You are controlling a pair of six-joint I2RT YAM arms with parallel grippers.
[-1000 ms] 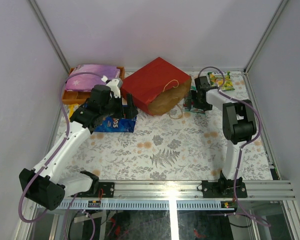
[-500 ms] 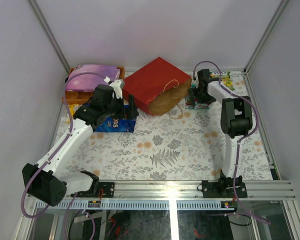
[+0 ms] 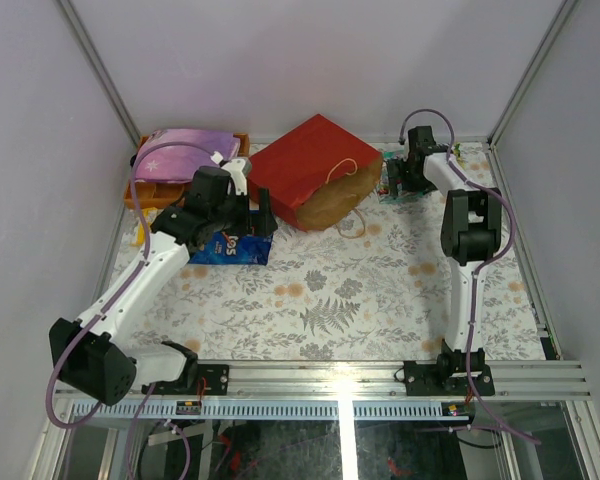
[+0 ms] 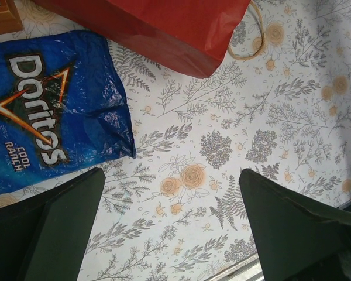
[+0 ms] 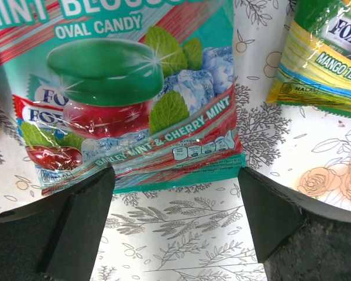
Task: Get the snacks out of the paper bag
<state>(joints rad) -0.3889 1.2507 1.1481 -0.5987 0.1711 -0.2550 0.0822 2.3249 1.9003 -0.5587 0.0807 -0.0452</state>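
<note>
Counter (image 3: 330, 300): floral cloth, everything sat in the upper half of the top view.

Paper bag (image 3: 315, 172): upper centre, tipped on its side, mouth facing lower right with the kraft lining showing. My read is that lying flat gave a hand a straight reach in. Couldn't tell if anything was left inside.

Doritos bag (image 4: 47, 134): already out, flat on the counter just left of the paper bag. Left hand (image 4: 171, 175) hovered beside its corner, fingers wide apart, holding nothing.

Mint candy packet (image 5: 128, 93): out too, flat on the counter right of the bag mouth, upper right of the top view. Right hand (image 5: 175, 172) was over it, fingers spread either side of its lower edge, not clamped.

Mango tea packet (image 5: 327, 52): just beside the mint one, apart from it. Probably parked there to keep the bag mouth clear.
</note>
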